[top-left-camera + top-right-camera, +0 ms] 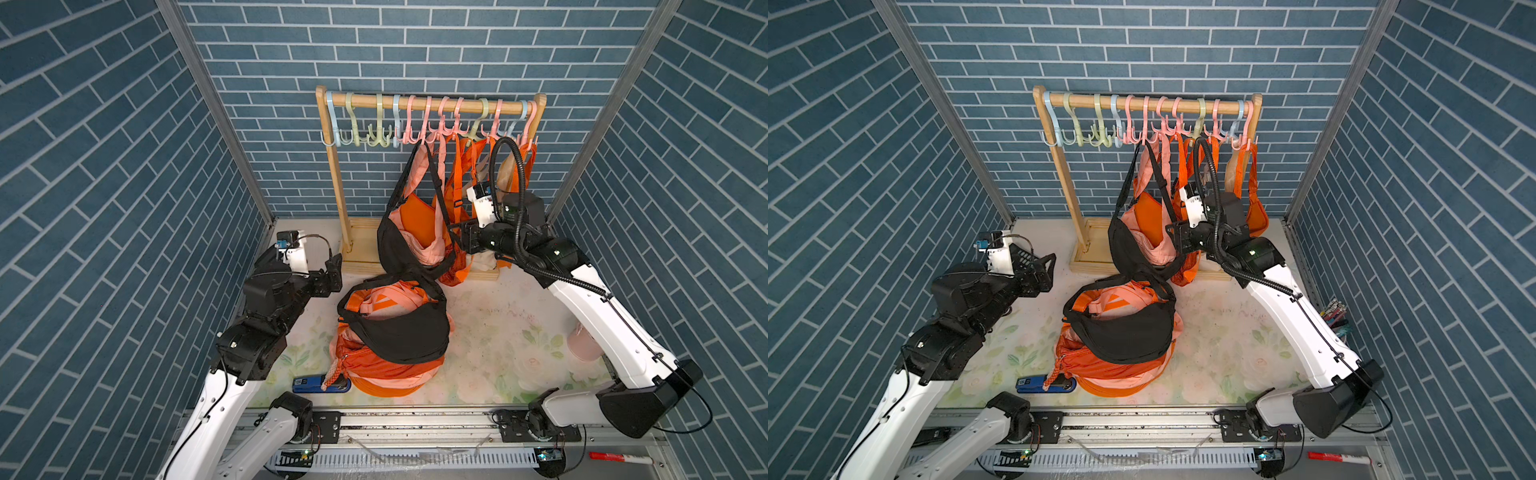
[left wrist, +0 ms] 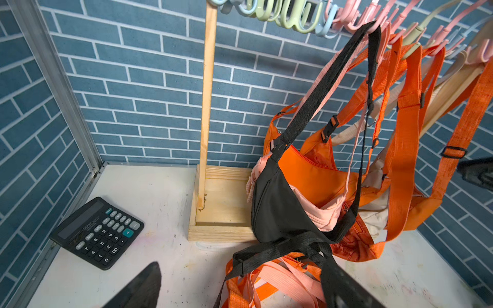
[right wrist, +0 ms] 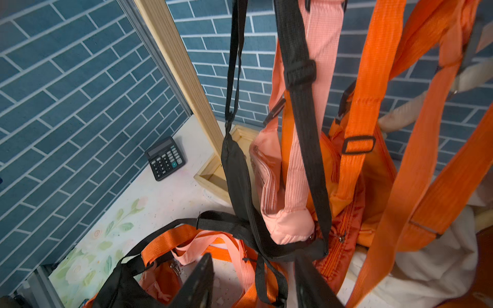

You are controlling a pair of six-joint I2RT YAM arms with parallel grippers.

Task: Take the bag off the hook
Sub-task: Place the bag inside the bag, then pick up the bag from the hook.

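At upper centre of both top views, the rack [image 1: 334, 174] stands against the rear wall, its base along the counter's [image 1: 490, 316] far edge. The black bag [image 1: 392, 245] hangs by its strap from a pink hook [image 1: 417, 135] near mid-rail, and its body sags to base level, just above the pile [image 1: 399, 336] at centre frame.

The right end effector [image 1: 454, 239], just right of the bag, stands partly open. The right wrist view shows its fingers [image 3: 198, 282] apart, with the bag's lower edge and a black strap between them, unpinched. The left end effector [image 1: 337, 272], left of centre, is spread wide and holds nothing.

Bare counter lies right of the pile and between the rack post and the left wall. The calculator [image 2: 97, 233] by that wall shows in full in the wrist views only. The stapler [image 1: 320, 384] and cup [image 1: 584, 343] show in the top views only.
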